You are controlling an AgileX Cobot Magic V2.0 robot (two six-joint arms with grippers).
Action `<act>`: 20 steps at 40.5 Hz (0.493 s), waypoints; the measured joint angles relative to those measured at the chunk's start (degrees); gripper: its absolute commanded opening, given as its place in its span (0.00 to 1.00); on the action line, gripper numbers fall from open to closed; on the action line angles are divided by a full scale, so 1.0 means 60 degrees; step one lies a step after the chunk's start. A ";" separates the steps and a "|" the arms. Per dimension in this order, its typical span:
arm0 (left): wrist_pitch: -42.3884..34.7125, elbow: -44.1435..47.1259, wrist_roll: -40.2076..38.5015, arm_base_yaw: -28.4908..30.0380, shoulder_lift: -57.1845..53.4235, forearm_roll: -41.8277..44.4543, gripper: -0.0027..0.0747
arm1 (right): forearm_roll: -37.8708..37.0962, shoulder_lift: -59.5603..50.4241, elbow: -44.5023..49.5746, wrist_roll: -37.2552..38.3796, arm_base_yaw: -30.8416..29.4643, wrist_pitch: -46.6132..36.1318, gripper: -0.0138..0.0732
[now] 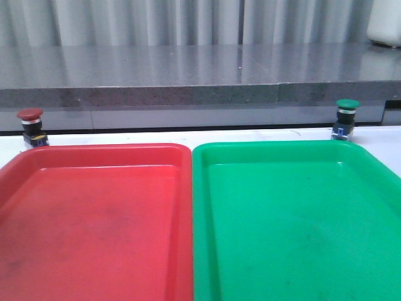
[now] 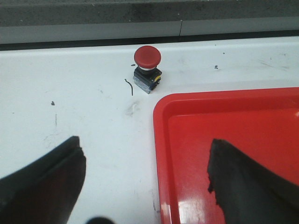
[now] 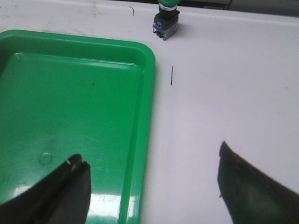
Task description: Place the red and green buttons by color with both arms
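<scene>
The red button (image 1: 31, 126) stands upright on the white table behind the red tray's far left corner; it also shows in the left wrist view (image 2: 147, 68). The green button (image 1: 345, 118) stands upright behind the green tray's far right corner and shows at the edge of the right wrist view (image 3: 167, 18). My left gripper (image 2: 147, 161) is open and empty, straddling the red tray's outer rim, well short of the red button. My right gripper (image 3: 152, 170) is open and empty, straddling the green tray's outer rim, well short of the green button. Neither gripper shows in the front view.
The red tray (image 1: 37, 164) and the green tray (image 1: 376, 164) lie side by side, both with nothing in them. A grey ledge (image 1: 188, 94) runs along the back just behind the buttons. Small dark marks dot the white table (image 2: 84, 107).
</scene>
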 measured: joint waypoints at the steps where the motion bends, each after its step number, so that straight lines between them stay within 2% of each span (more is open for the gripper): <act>1: -0.0019 -0.0218 0.0000 0.0000 0.0353 0.0000 0.70 | 0.0000 0.0000 0.0000 0.0000 0.0000 0.0000 0.82; 20: -0.0126 -0.3325 0.0000 -0.0016 0.5233 0.0000 0.70 | 0.0000 0.0000 0.0000 0.0000 0.0000 0.0000 0.82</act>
